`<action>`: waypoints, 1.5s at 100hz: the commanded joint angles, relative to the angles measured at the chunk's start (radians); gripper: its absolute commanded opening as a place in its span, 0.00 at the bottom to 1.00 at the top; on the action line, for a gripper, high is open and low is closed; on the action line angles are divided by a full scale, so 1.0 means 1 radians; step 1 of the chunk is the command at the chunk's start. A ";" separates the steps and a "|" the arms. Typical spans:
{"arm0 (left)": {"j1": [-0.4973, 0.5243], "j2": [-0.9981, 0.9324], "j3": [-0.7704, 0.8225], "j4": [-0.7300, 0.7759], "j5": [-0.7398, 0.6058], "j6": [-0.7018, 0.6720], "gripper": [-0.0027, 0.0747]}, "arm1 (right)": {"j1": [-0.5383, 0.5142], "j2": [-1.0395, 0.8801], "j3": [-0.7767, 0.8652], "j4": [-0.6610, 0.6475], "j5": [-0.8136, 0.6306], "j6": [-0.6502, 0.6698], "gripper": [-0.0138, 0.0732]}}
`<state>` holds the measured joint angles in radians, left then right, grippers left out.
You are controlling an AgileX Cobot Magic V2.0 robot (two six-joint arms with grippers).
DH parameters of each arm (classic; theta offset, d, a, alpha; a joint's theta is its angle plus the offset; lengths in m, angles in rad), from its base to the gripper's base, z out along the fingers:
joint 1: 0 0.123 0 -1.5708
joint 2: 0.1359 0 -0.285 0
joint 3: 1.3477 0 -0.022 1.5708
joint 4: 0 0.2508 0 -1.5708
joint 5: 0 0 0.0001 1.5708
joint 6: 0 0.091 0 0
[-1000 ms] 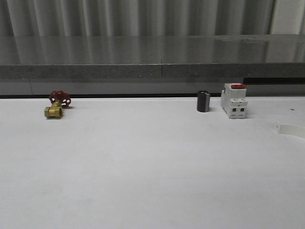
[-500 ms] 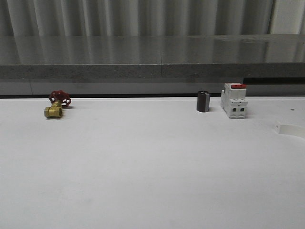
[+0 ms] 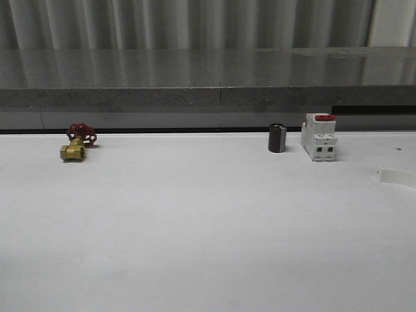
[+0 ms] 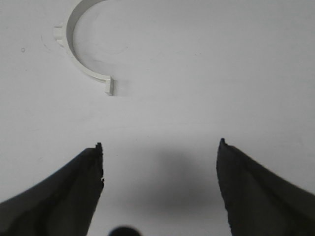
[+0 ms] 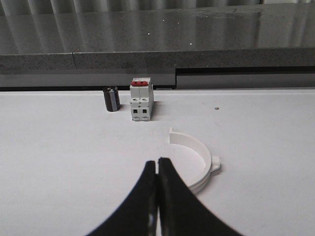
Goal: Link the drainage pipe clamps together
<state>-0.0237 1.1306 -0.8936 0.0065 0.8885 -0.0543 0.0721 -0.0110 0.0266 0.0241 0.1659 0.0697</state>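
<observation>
As the valve, the cylinder and the switch sit just where they were a second ago, the clamp tab at the right edge of the front view has stayed in place too – so that half is lying still, and joining has not begun

One half clamp (image 4: 81,49) lies flat in the upper left of the left wrist view, a thin white plastic arc with a squared end tab and a small outer nub; the left gripper (image 4: 160,147) hovers over bare table (image 4: 206,73) with its dark fingers spread wide. The other half clamp (image 5: 197,164) curves at centre right of the right wrist view, smooth and matte, just beyond the right gripper (image 5: 157,164), whose fingers are pressed together on nothing

Behind stand a glossy black cylinder (image 3: 277,138), a blocky white switch (image 3: 319,138) with a red top, and a brass valve (image 3: 77,143) with a red handwheel – all well apart from both halves
</observation>
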 commanded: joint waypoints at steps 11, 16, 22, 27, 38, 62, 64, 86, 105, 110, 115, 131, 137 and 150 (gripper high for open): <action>0.102 0.197 -0.164 -0.006 -0.049 0.097 0.66 | -0.005 -0.019 -0.015 -0.003 -0.084 -0.007 0.02; 0.129 0.264 -0.206 -0.026 -0.045 0.138 0.66 | -0.005 -0.019 -0.015 -0.003 -0.084 -0.007 0.02; 0.162 0.326 -0.256 -0.029 -0.045 0.171 0.66 | -0.005 -0.019 -0.015 -0.003 -0.084 -0.007 0.02; 0.188 0.379 -0.293 -0.029 -0.045 0.175 0.66 | -0.005 -0.019 -0.015 -0.003 -0.084 -0.007 0.02; 0.237 0.495 -0.371 -0.034 -0.045 0.234 0.66 | -0.005 -0.019 -0.015 -0.003 -0.084 -0.007 0.02; 0.281 0.681 -0.461 -0.036 -0.070 0.268 0.66 | -0.005 -0.019 -0.015 -0.003 -0.084 -0.007 0.02; 0.281 0.693 -0.463 -0.042 -0.075 0.278 0.66 | -0.005 -0.019 -0.015 -0.003 -0.084 -0.007 0.02; 0.281 0.769 -0.483 -0.112 -0.129 0.362 0.66 | -0.005 -0.019 -0.015 -0.003 -0.084 -0.007 0.02; 0.281 0.798 -0.483 -0.110 -0.179 0.400 0.66 | -0.005 -0.019 -0.015 -0.003 -0.084 -0.007 0.02; 0.281 0.805 -0.484 -0.110 -0.186 0.405 0.66 | -0.005 -0.019 -0.015 -0.003 -0.084 -0.007 0.02; 0.281 0.817 -0.486 -0.107 -0.191 0.407 0.66 | -0.005 -0.019 -0.015 -0.003 -0.084 -0.007 0.02; 0.281 0.845 -0.485 -0.104 -0.191 0.407 0.66 | -0.005 -0.019 -0.015 -0.003 -0.084 -0.007 0.02; 0.281 0.849 -0.485 -0.104 -0.195 0.407 0.66 | -0.005 -0.019 -0.015 -0.003 -0.084 -0.007 0.02; 0.281 0.849 -0.485 -0.092 -0.212 0.407 0.66 | -0.005 -0.019 -0.015 -0.003 -0.084 -0.007 0.02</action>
<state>0.2566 2.0307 -1.3517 -0.0878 0.7076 0.3537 0.0721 -0.0110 0.0266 0.0241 0.1659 0.0697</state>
